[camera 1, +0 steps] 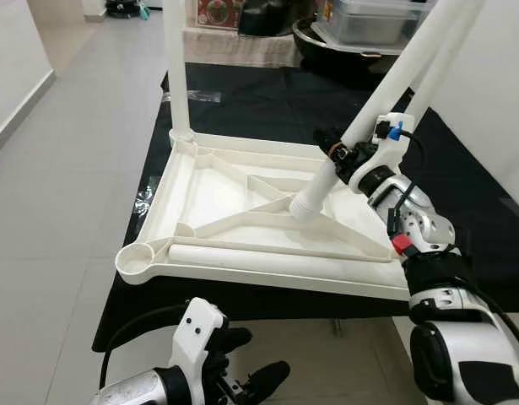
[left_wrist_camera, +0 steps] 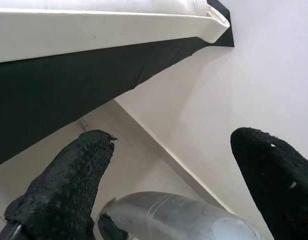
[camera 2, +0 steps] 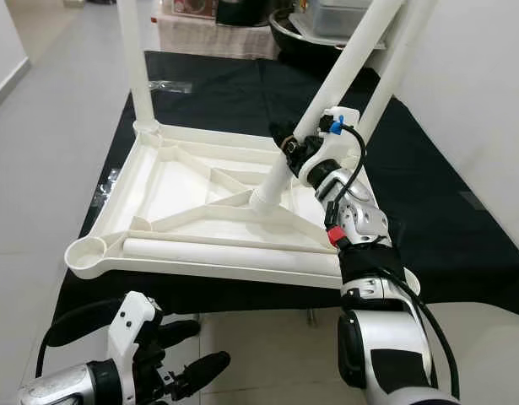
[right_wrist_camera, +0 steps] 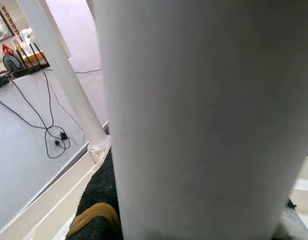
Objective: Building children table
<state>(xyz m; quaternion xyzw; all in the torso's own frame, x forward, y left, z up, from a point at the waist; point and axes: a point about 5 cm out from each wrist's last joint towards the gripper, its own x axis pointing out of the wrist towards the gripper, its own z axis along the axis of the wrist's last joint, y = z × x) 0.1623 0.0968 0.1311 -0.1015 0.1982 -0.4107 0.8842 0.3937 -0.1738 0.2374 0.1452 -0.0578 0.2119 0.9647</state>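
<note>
No legible text, label, brand, number or sign. The box (camera 1: 218,12) with a red and green printed front, on a beige-covered surface beyond the far end of the black-covered surface (camera 1: 267,97), carries markings too small and blurred to read.

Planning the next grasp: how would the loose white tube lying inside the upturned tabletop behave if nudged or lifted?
The loose tube is round and smooth, so it would probably roll, though the tabletop's rim beside it should stop it. It looks like hollow plastic: likely stiff and light. The long shape may tip if gripped near one end.
</note>
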